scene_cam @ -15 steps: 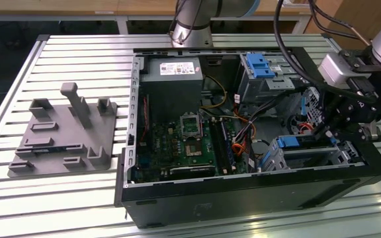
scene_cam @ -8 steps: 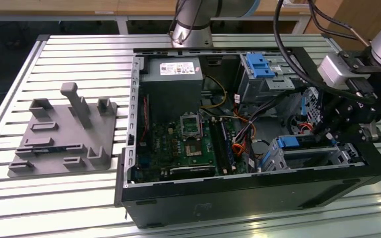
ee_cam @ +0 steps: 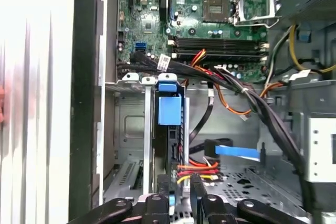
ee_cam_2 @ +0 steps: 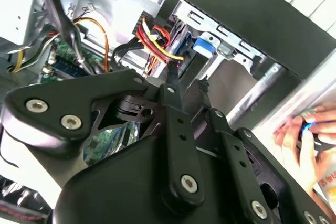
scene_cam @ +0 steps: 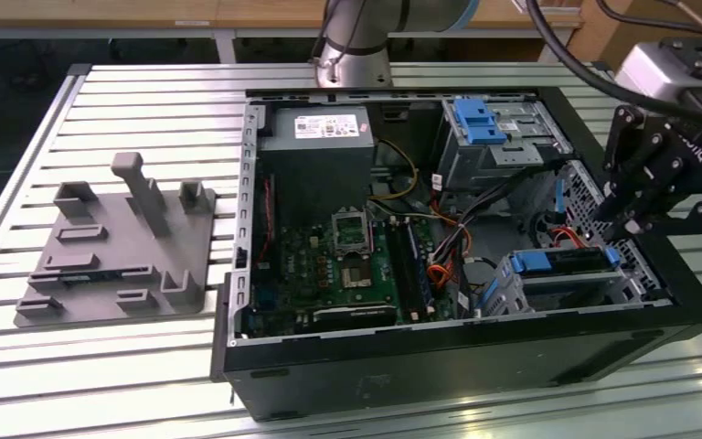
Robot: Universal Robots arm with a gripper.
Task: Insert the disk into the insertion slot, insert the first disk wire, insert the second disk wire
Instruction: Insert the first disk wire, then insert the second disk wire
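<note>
The disk (scene_cam: 567, 262), in its bright blue carrier, sits inside the insertion slot (scene_cam: 512, 294), a silver perforated cage at the near right corner of the open computer case. In the first wrist view the disk (ee_cam: 169, 109) stands edge-on in the cage (ee_cam: 131, 129). My gripper (scene_cam: 621, 232) hangs just behind the disk's back end. In both wrist views a red, yellow and black wire bundle (ee_cam: 200, 168) (ee_cam_2: 157, 40) ends between the fingertips, and the gripper (ee_cam: 179, 183) (ee_cam_2: 187, 80) is part open. A flat blue cable (ee_cam: 237, 152) lies loose beside it.
The motherboard (scene_cam: 351, 265) fills the case floor, with the power supply (scene_cam: 314, 128) and a taller bay with a blue latch (scene_cam: 483, 123) at the back. A grey fixture plate (scene_cam: 120, 247) lies at the exterior view's left. A person's hand (ee_cam_2: 302, 135) shows outside the case wall.
</note>
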